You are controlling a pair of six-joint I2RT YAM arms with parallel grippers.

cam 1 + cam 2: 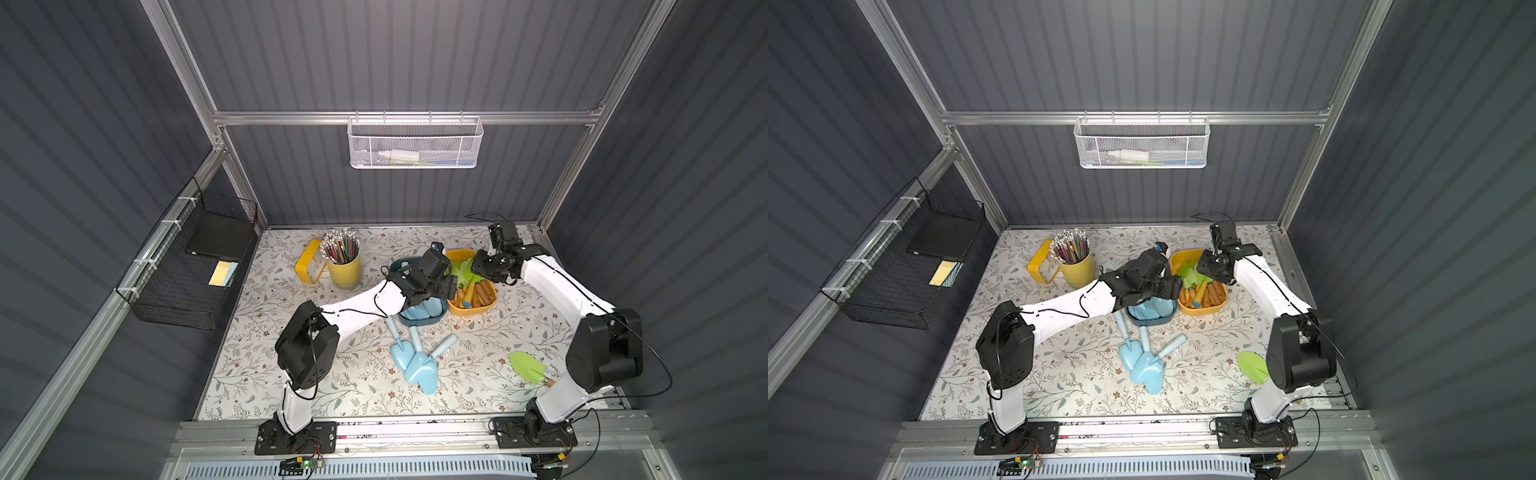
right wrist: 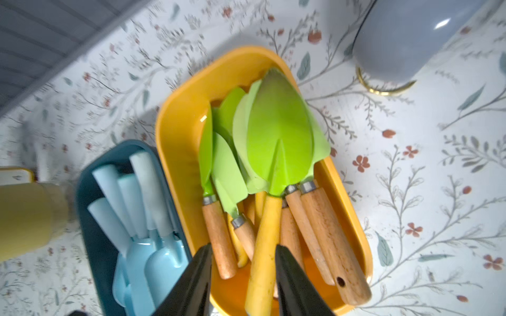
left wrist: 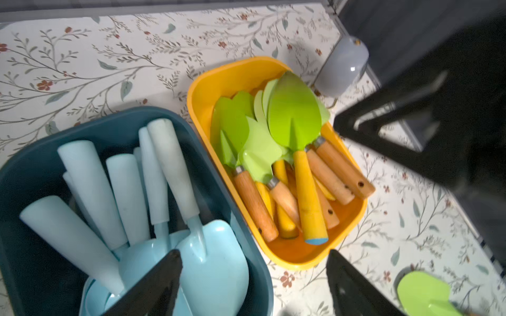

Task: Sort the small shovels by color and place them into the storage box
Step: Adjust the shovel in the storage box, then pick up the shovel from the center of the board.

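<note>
Nearest, at the lower right in both top views, one green shovel (image 1: 528,366) lies loose on the table (image 1: 291,374), and three blue shovels (image 1: 417,363) lie heaped at lower centre, well apart from it. Just above them in the frame the blue box (image 1: 415,323) and the yellow box (image 1: 473,311) stand side by side, blue shovels in one, green in the other. The left gripper (image 3: 253,255) hangs over the blue box's edge, jaws wide apart with nothing between them. The right gripper (image 2: 243,247), low in the right wrist view, has its jaws parted around the handle of the yellow-handled shovel (image 2: 276,142), which rests on top of the green pile. A gap shows beside one finger, so I judge it loose, not gripped. This looks like a drop-off: best lift straight up, so no finger drags the handle over the rim. The grippers are close together, and a grey rounded object (image 2: 405,41) stands near the yellow box. Open table lies to either side of the heaped blue shovels. A pencil cup (image 1: 343,266) stands farther off, upper left.
</note>
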